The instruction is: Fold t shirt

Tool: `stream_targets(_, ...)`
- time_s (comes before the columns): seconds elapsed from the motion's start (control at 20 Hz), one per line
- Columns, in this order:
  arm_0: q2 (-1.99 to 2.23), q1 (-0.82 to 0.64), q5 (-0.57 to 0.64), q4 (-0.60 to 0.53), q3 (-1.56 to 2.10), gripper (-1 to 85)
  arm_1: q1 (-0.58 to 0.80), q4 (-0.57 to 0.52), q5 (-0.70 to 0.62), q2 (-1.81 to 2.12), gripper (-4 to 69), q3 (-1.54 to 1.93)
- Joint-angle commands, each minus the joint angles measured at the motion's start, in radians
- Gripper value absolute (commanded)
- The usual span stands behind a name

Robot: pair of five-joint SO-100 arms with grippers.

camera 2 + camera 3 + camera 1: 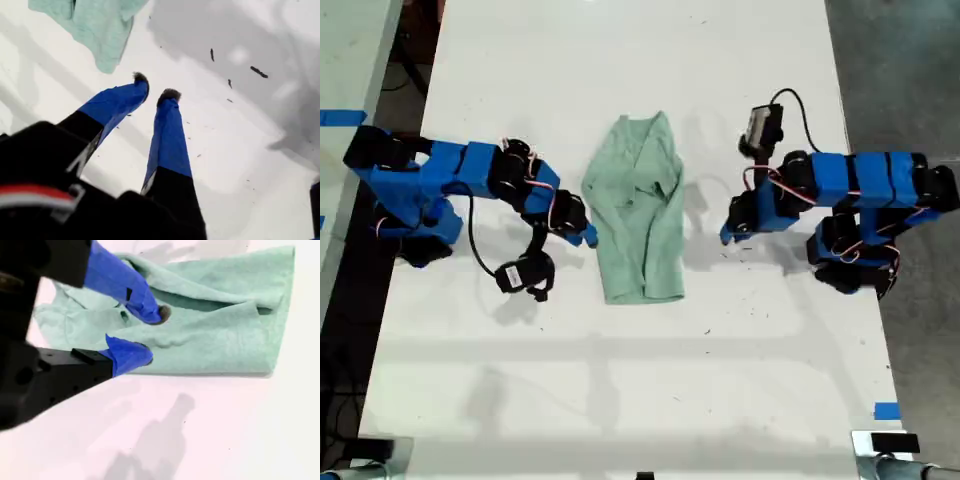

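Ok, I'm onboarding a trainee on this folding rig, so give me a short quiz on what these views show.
1. True or false: my first gripper is holding the pale mint-green fabric t shirt.
2. In the exterior view, my second gripper is: A) at the t shirt's left edge; B) on the right, apart from it; C) out of view.
3. What colour are the fingers of both grippers?
Key: 1 false, its fingers are empty over the white table; 2 A; 3 blue.
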Motion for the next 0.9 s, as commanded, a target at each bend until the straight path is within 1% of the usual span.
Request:
stream_targets(0.0,-0.169,0.075,-0.009,-0.008,-0.198,13.2,-0.074,-0.008,0.012,-0.216,16.7,-0.227)
stream_targets(0.15,-0.285,0.112,-0.031,-0.061,-0.204,14.7,-0.112,-0.028,0.005,-0.451,19.0,-0.367)
stream_targets(0.3,-0.4,0.126,0.008,-0.144,-0.213,15.1,-0.11,-0.124,-0.014,-0.584,19.8,-0.36)
stream_targets(0.45,-0.483,0.127,0.018,-0.198,-0.225,15.3,-0.117,-0.189,-0.026,-0.704,19.8,-0.399)
stream_targets(0.6,-0.492,0.124,0.038,-0.23,-0.233,14.5,-0.133,-0.184,-0.035,-0.781,19.6,-0.5)
stream_targets(0.65,-0.506,0.121,0.051,-0.233,-0.236,11.4,-0.14,-0.181,-0.037,-0.793,19.6,-0.522)
stream_targets(0.75,-0.537,0.118,0.057,-0.232,-0.238,0.7,-0.146,-0.181,-0.037,-0.815,19.6,-0.538)
stream_targets(0.85,-0.558,0.12,0.058,-0.23,-0.25,-0.2,-0.155,-0.184,-0.034,-0.848,19.6,-0.563)
